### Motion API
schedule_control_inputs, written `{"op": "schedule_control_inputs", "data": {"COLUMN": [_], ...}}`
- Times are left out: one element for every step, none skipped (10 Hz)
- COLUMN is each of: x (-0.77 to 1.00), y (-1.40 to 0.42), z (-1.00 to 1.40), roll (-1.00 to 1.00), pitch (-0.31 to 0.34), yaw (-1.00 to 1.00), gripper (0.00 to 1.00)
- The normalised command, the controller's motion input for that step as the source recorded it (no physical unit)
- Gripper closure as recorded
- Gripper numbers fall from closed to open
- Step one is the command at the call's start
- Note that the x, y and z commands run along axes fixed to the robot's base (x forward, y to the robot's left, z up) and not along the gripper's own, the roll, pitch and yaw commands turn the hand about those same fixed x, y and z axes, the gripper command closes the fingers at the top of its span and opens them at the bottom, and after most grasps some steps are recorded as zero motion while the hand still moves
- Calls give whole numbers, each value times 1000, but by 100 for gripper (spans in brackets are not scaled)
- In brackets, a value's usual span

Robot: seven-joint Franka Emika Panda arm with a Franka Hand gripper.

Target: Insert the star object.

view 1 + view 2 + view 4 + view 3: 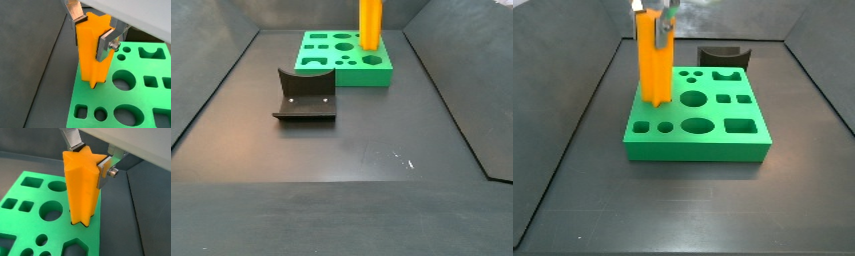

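Note:
The star object (91, 55), a long orange ridged bar, stands upright in my gripper (93, 33). The silver fingers (104, 46) are shut on its upper part. It shows the same way in a wrist view (81, 188), with the gripper (91, 160) clamped near its star-shaped top. Its lower end meets the green block (137, 92) at a hole near the block's edge, and a dark sliver of the hole shows around it. In a side view the bar (652, 65) rises from the block's (700, 150) left side, under the gripper (657, 20). It also shows in a side view (370, 25).
The green block (23, 190) has several round, square and shaped holes and lies far back in a side view (345, 78). A dark grey curved block stands behind it (723, 56), shown nearer in a side view (305, 95). Dark walls ring the floor.

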Motion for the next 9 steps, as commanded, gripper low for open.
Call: {"op": "schedule_control_inputs", "data": {"x": [57,0,0,0,0,0,0,0,0], "y": [0,0,0,0,0,0,0,51,0], "z": [-391,-411,-414,-411,-346,-297,-206,-109,0], "roll": [51,0,-19,-36,-30,-23,-10,-123,0], "pitch": [0,-11,-73,-101,-70,-39,0,-20,1], "yaw": [46,0,0,0,0,0,0,-3,0], "gripper": [100,100,100,100,100,100,100,100,100]}}
